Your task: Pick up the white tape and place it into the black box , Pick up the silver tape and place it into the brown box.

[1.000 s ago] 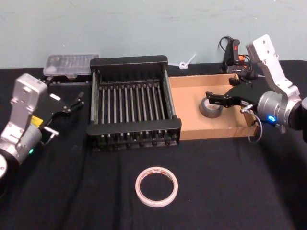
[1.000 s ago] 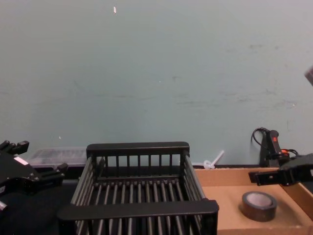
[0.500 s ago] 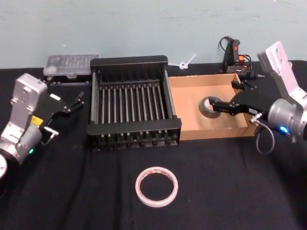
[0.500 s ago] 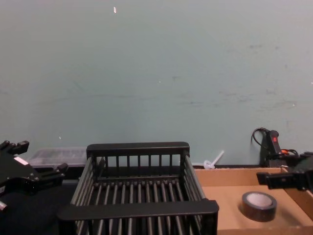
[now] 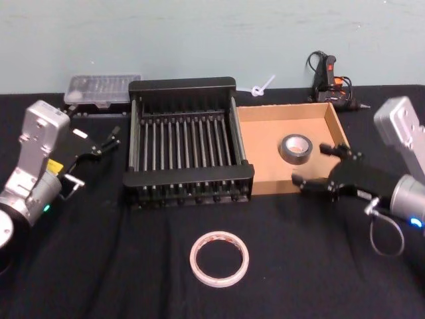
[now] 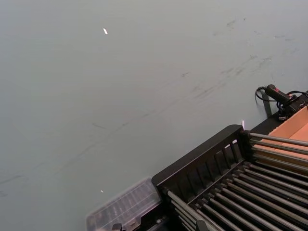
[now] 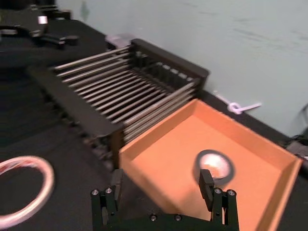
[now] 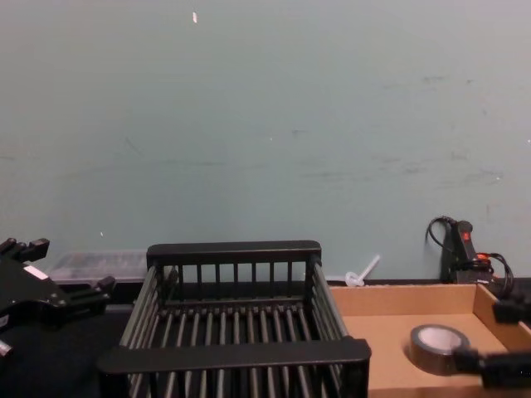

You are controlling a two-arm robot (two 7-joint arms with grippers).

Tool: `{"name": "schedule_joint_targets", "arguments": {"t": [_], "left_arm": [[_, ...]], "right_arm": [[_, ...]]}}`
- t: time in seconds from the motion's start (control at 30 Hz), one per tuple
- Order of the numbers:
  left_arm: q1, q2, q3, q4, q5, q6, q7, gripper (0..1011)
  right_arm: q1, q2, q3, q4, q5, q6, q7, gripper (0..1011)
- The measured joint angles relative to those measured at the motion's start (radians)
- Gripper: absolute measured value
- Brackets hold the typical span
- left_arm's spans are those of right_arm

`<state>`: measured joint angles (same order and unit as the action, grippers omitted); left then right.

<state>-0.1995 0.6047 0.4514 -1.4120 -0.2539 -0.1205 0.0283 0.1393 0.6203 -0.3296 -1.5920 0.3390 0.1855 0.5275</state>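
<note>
The right gripper [image 5: 321,166] is spread wide and holds nothing. It hangs over the near right corner of the brown box [image 5: 262,149]. The silver tape [image 5: 296,147] lies flat inside that box, so that job looks done. The white tape [image 5: 218,258] lies flat on the black table [image 5: 99,266], in front of the black box [image 5: 189,151] and toward the robot's left of this gripper. The left gripper [image 5: 98,143] waits, spread apart, left of the black box. The right gripper looks a bit nearer to the white tape.
</note>
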Motion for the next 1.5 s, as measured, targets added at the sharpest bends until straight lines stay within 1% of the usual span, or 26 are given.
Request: {"name": "schedule_joint_targets", "arguments": {"t": [0.17,0.2,0.27,0.37,0.53,0.63,0.73,0.87,0.93,0.97,1.03,1.07,1.17,1.2,1.33,1.5], "left_arm": [[0.0,0.0,0.0,0.0,0.0,0.0,0.0,1001],[0.0,0.0,0.0,0.0,0.0,0.0,0.0,1001],[0.0,0.0,0.0,0.0,0.0,0.0,0.0,1001],[0.0,0.0,0.0,0.0,0.0,0.0,0.0,1001],[0.0,0.0,0.0,0.0,0.0,0.0,0.0,1001],[0.0,0.0,0.0,0.0,0.0,0.0,0.0,1001],[0.0,0.0,0.0,0.0,0.0,0.0,0.0,1001],[0.0,0.0,0.0,0.0,0.0,0.0,0.0,1001],[0.0,0.0,0.0,0.0,0.0,0.0,0.0,1001],[0.0,0.0,0.0,0.0,0.0,0.0,0.0,1001],[0.0,0.0,0.0,0.0,0.0,0.0,0.0,1001],[0.0,0.0,0.0,0.0,0.0,0.0,0.0,1001],[0.0,0.0,0.0,0.0,0.0,0.0,0.0,1001],[0.0,0.0,0.0,0.0,0.0,0.0,0.0,1001],[0.0,0.0,0.0,0.0,0.0,0.0,0.0,1002],[0.0,0.0,0.0,0.0,0.0,0.0,0.0,1001]], "right_arm": [[-0.045,0.025,-0.014,-0.022,0.019,-0.038,0.023,1002],[-0.045,0.025,-0.014,-0.022,0.019,-0.038,0.023,1002],[-0.058,0.033,-0.029,-0.028,0.026,-0.051,0.034,1002],[-0.062,0.035,-0.044,-0.029,0.027,-0.057,0.042,1002],[-0.053,0.034,-0.083,-0.027,0.025,-0.063,0.061,1002],[-0.04,0.029,-0.104,-0.022,0.021,-0.063,0.072,1002],[-0.012,0.019,-0.141,-0.006,0.009,-0.06,0.092,1002],[0.012,0.006,-0.17,0.013,0.002,-0.055,0.104,1002],[0.041,-0.01,-0.198,0.037,-0.005,-0.051,0.117,1002],[0.041,-0.01,-0.198,0.037,-0.005,-0.051,0.117,1002],[0.066,-0.027,-0.223,0.058,-0.009,-0.047,0.127,1002],[0.066,-0.027,-0.223,0.058,-0.009,-0.047,0.127,1003],[0.098,-0.047,-0.254,0.085,-0.014,-0.043,0.144,1002],[0.098,-0.047,-0.254,0.085,-0.014,-0.043,0.144,1002],[0.141,-0.069,-0.297,0.118,-0.027,-0.025,0.162,1002],[0.174,-0.078,-0.328,0.139,-0.042,0.005,0.171,1003]]}}
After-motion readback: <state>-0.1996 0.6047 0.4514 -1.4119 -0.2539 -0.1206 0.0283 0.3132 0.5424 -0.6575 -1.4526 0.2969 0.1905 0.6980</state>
